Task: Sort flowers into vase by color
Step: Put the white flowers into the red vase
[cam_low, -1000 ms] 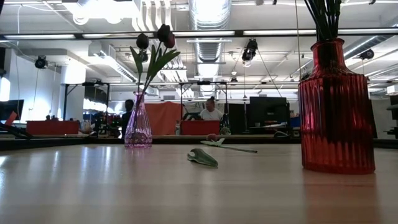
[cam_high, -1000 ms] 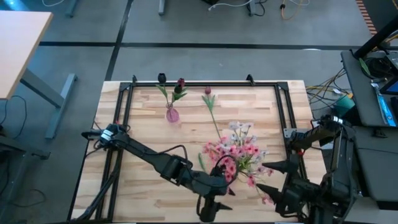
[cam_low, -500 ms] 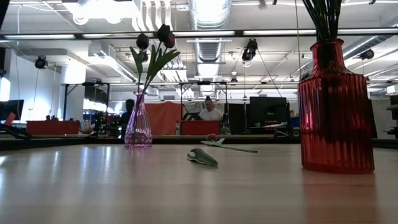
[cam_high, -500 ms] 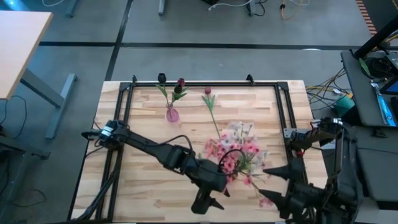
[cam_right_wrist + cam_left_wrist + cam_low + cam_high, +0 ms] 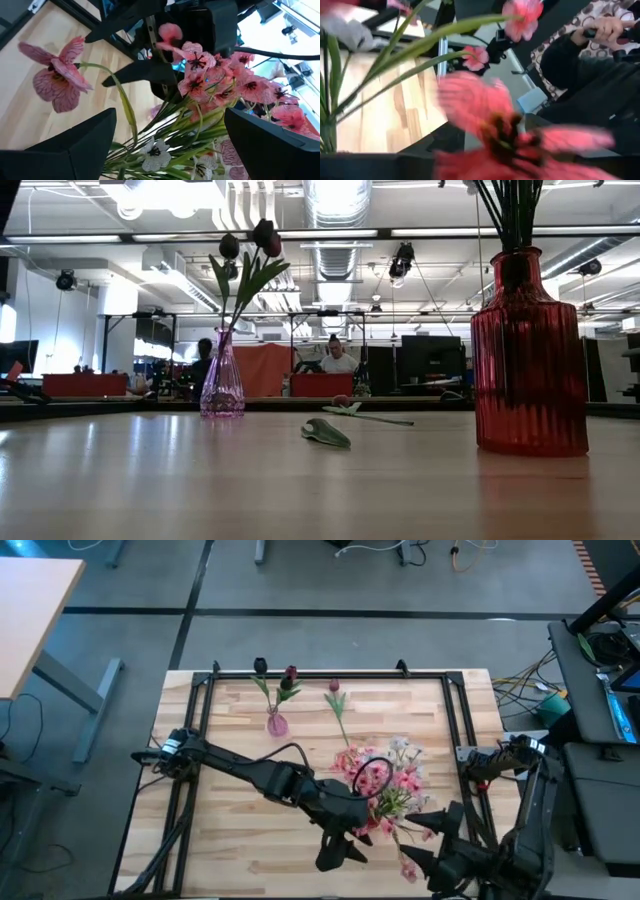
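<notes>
A red ribbed vase (image 5: 530, 350) stands on the table near its front right. It holds a bunch of pink and whitish flowers (image 5: 392, 785) on green stems (image 5: 515, 210). My left gripper (image 5: 345, 835) reaches into the bunch from the table's left, and blurred blooms (image 5: 485, 110) fill its wrist view. My right gripper (image 5: 418, 845) hangs open beside the bunch on the right, its two fingers wide on either side of the stems (image 5: 165, 150). A small purple vase (image 5: 277, 724) with maroon tulips (image 5: 262, 238) stands at the far left. One more tulip (image 5: 338, 705) lies flat on the wood.
A loose green leaf (image 5: 325, 433) lies on the table in front of the lying tulip. A black frame (image 5: 330, 675) runs around the tabletop. In the left wrist view a person's hand (image 5: 605, 27) shows beyond the table. The leaf and the lying tulip are between the two vases.
My left arm has swung toward the table's far edge, deeper into the bunch, and its hand has rolled. The bunch has shifted with it, and the red vase has slid slightly toward the table's left. My right gripper has moved left toward the flowers, staying open.
</notes>
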Robot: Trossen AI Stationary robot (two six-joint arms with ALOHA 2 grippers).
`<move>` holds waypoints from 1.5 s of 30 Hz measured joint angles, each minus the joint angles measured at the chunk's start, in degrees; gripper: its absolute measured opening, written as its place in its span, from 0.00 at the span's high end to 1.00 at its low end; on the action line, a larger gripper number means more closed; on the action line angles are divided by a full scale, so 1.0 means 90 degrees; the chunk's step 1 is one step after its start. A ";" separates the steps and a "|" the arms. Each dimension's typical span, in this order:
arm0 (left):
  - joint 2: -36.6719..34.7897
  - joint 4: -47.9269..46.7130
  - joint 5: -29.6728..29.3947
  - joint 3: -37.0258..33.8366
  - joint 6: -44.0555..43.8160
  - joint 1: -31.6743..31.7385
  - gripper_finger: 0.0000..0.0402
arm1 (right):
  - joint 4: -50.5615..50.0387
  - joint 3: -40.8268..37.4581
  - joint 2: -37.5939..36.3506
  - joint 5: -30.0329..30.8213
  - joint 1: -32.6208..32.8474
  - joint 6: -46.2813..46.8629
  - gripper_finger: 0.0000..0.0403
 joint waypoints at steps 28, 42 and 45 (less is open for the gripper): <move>0.0000 -0.0674 0.2759 0.0605 -0.0353 0.0708 0.71 | 0.1875 -0.0034 0.0054 -0.0755 -0.0730 -0.1729 0.10; 0.0000 -0.0333 0.2754 0.0799 -0.0462 0.0607 0.71 | 0.2316 -0.0075 0.0057 -0.0977 -0.1592 -0.1894 0.10; 0.0000 -0.0323 0.2732 0.0790 -0.0547 0.0595 0.71 | 0.2342 -0.0074 0.0047 -0.1138 -0.1791 -0.1874 0.10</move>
